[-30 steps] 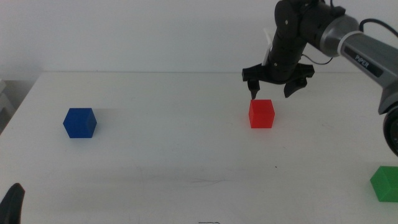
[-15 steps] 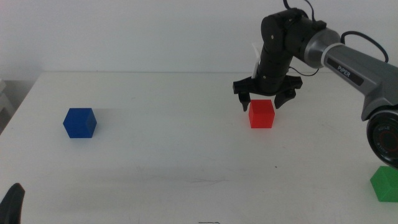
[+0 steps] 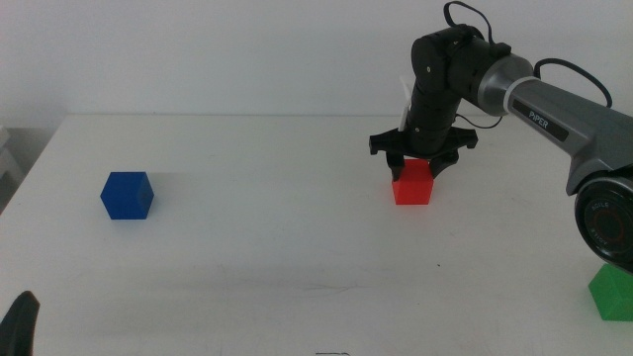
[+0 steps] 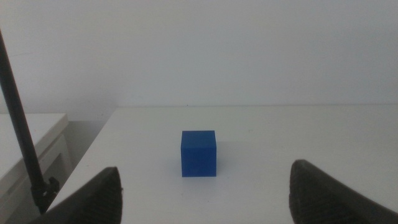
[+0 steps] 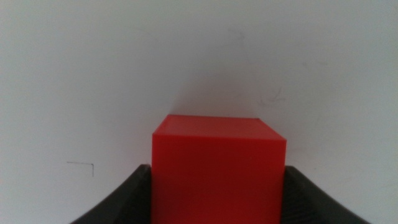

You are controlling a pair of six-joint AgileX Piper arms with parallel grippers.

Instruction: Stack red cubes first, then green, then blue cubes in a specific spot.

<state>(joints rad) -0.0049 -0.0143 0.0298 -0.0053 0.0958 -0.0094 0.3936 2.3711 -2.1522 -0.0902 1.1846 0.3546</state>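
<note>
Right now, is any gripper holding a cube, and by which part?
The right gripper brackets the red cube by two opposite sides; a firm grip cannot be told. The left gripper holds nothing.

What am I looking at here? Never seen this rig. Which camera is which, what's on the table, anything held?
Two robot arms work at a white table. The middle view looks down over it. The other two pictures come from cameras on the arms' wrists.

The right gripper is down over the red cube. Its wrist view shows the cube between the jaws, most likely gripped.

The left gripper waits near the table's front left corner, jaws open, facing the blue cube. The green cube sits at the far right.

Nothing is stacked.
</note>
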